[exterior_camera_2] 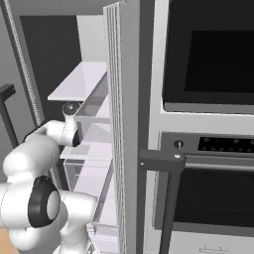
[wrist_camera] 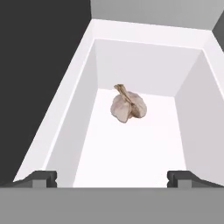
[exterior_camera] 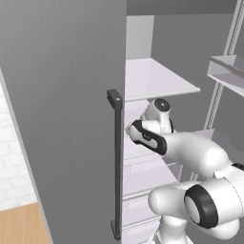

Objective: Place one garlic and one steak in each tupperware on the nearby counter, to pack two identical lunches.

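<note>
Since the arm reaches into an open fridge, the lines below go one camera at a time.

Left base view, arm: it point(exterior_camera: 190, 157) rises from the lower right and bends toward the fridge interior, past the edge of the open grey door point(exterior_camera: 66, 119) with its dark vertical handle point(exterior_camera: 116, 167).
Left base view, shelves: a pale shelf point(exterior_camera: 152, 78) sits above the wrist, and drawer fronts point(exterior_camera: 143, 190) stack below it.
Left base view, task things: none can be made out from this side; the hand is turned into the fridge.

Right base view, arm: white links point(exterior_camera_2: 39, 193) come up from the lower left and the wrist points in at the clear drawers point(exterior_camera_2: 92, 144) under a pale shelf point(exterior_camera_2: 79, 79).
Right base view, surroundings: a built-in oven point(exterior_camera_2: 208, 124) stands to the right of the fridge wall.

Hand view, garlic: one bulb point(wrist_camera: 127, 105) lies alone on the floor of a white bin point(wrist_camera: 65, 122), toward its far end, touching no wall.
Hand view, gripper: the claw point(wrist_camera: 112, 179) stands wide and holds nothing, its two dark tips at the near end of the bin, well short of the bulb.

Progress, done: nothing looks packed; no tupperware, steak or counter is seen from here.
Progress, step in hand: most likely the approach to a garlic bulb.
Progress, left: grasping this bulb, carrying it to a container, then the second garlic and both steaks, by my judgement nearly the whole job.
</note>
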